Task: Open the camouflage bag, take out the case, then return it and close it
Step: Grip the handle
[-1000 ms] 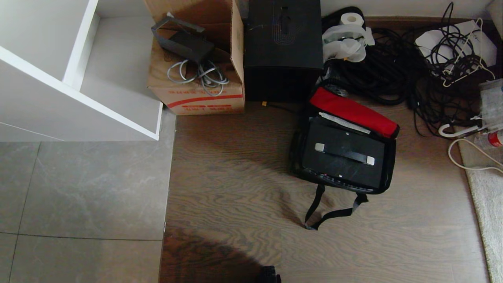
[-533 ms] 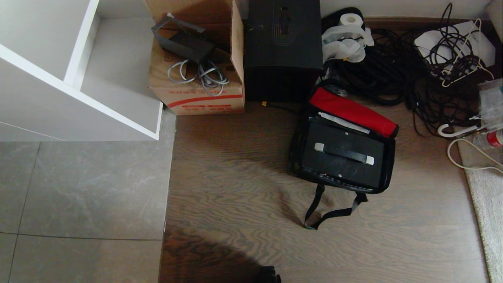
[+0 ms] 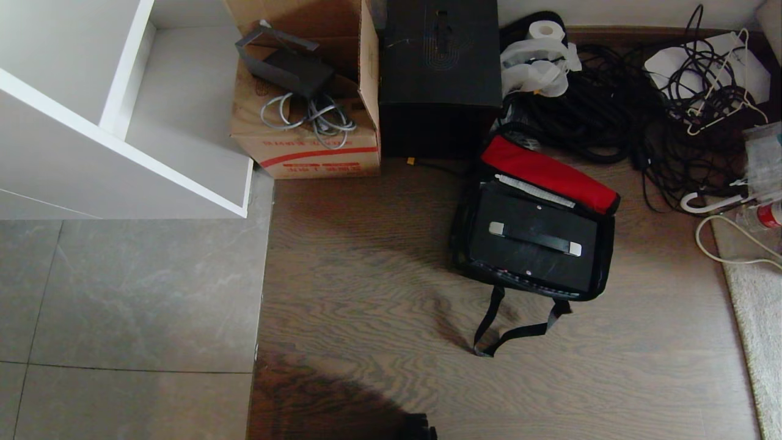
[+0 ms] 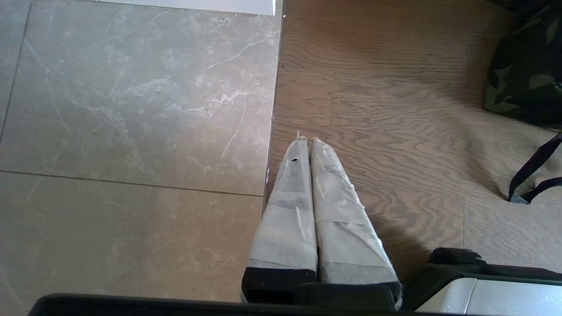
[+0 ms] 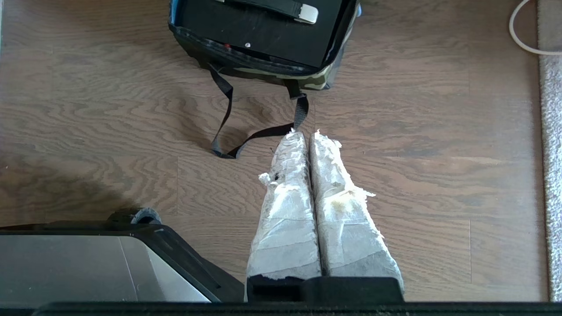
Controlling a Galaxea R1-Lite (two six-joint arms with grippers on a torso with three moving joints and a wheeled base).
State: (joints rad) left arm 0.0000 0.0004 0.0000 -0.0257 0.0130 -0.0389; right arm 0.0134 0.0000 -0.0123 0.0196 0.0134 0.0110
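Lying Open: Bag On The Floor, Both Claws Away

Lying on the wooden floor at about two o'clock from the robot, the camouflage bag (image 3: 530, 244) has its red flap (image 3: 550, 174) thrown back at twelve o'clock, and the case (image 3: 533, 237) sits inside, handle (image 3: 535, 238) up. The strap (image 3: 513, 327) trails loose at six o'clock. Likely trouble: a claw snagging that strap, or dragging the soft bag along while lifting the snug case. The left claw (image 4: 306, 141) and right claw (image 5: 303, 134) are both pressed together, empty, hanging above bare floor.
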